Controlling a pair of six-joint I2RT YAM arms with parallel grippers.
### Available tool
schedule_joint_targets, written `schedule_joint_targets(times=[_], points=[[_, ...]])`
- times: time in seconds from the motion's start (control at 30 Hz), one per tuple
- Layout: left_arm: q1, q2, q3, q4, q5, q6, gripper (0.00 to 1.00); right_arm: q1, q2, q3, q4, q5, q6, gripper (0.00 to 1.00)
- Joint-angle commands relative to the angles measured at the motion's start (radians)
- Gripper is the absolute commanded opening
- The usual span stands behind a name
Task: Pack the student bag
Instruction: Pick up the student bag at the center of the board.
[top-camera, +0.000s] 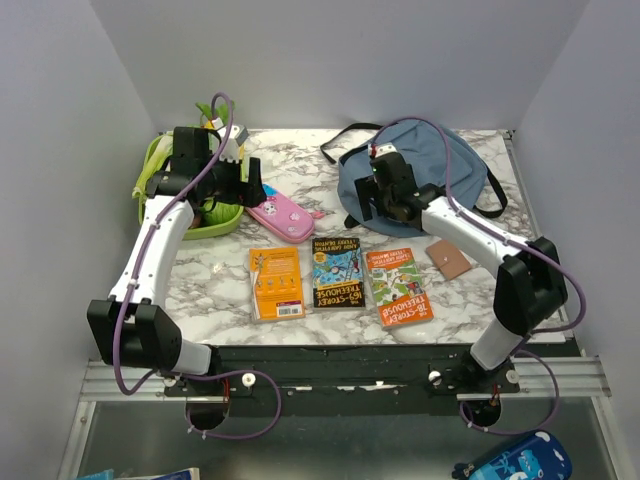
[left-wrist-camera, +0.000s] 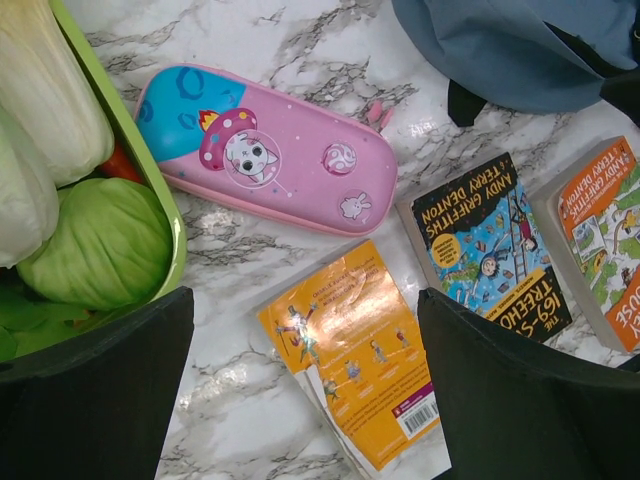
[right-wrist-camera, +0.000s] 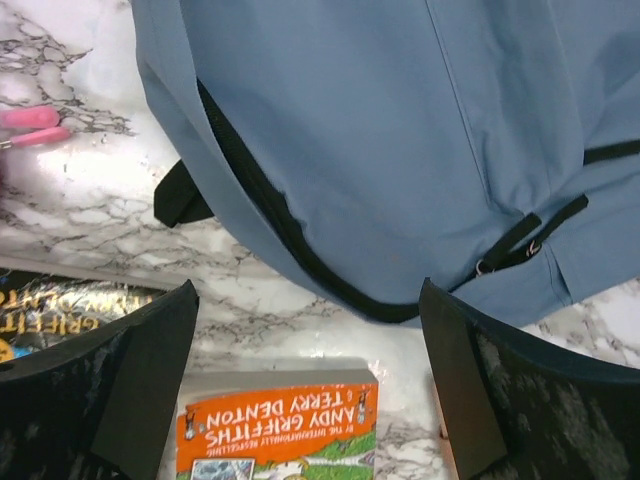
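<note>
Right hand (right-wrist-camera: 305, 292) above soft, rounded, dusty-blue student bag (right-wrist-camera: 400, 130).

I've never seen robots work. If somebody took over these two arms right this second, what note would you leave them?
The left end effector is open and empty, by the green basket's right edge, near the pink pencil case.
The right end effector is open and empty, above the near edge of the student bag.
The bag lies far right on the table; its zipper looks shut.
Done: nothing visibly packed.
Left: open the bag, then probably load the three books and the pencil case.
</note>
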Motion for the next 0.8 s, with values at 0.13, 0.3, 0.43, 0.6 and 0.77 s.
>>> schedule_joint_targets(times=[0.13,0.3,0.43,0.6,0.77], points=[[0.000,0.021,0.027,0.016,0.020,0.006,0.99,-0.003,0.159,0.121,0.080,-0.014,-0.085,1.00],[0.000,0.038,0.021,0.022,0.018,0.006,0.99,-0.003,0.264,0.165,0.067,-0.051,-0.094,1.00],[0.000,0.050,0.021,0.042,0.023,0.006,0.99,-0.003,0.313,0.178,0.062,-0.053,-0.091,1.00],[0.000,0.061,0.011,0.057,0.018,-0.012,0.99,-0.003,0.377,0.221,0.024,-0.033,-0.063,0.81],[0.000,0.052,-0.001,0.071,0.002,-0.039,0.99,-0.004,0.402,0.293,-0.015,0.006,-0.040,0.25]])
